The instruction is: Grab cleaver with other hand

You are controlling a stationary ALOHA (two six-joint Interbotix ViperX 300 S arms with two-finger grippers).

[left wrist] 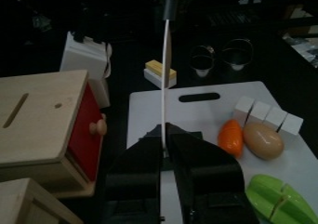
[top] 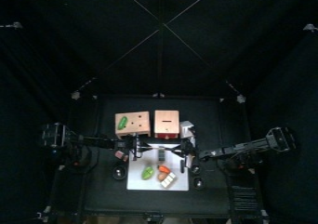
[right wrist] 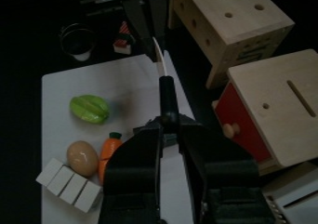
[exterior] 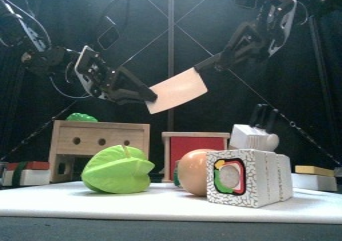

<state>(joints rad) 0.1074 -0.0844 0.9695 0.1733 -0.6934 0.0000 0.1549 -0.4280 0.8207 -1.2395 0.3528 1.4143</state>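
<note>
The left claw [exterior: 138, 95] is closed on one end of the cleaver [exterior: 178, 89], and the right claw [exterior: 214, 61] is closed on the opposite end, so the pale blade hangs in the air between the two arms, high above the white cutting board [top: 172, 178]. In the left wrist view the blade [left wrist: 166, 88] stands edge-on between the jaws; in the right wrist view the same thin edge [right wrist: 163, 88] runs from the right claw to the other claw. The right claw has the dark handle. In my judgement the handover is at its middle: the second claw already grips, and what is left is for the first holder to open and draw away. On the bench below stand the green leaf piece [exterior: 118, 170], the sushi roll [exterior: 230, 177] and the wooden boxes [top: 148, 124].
</note>
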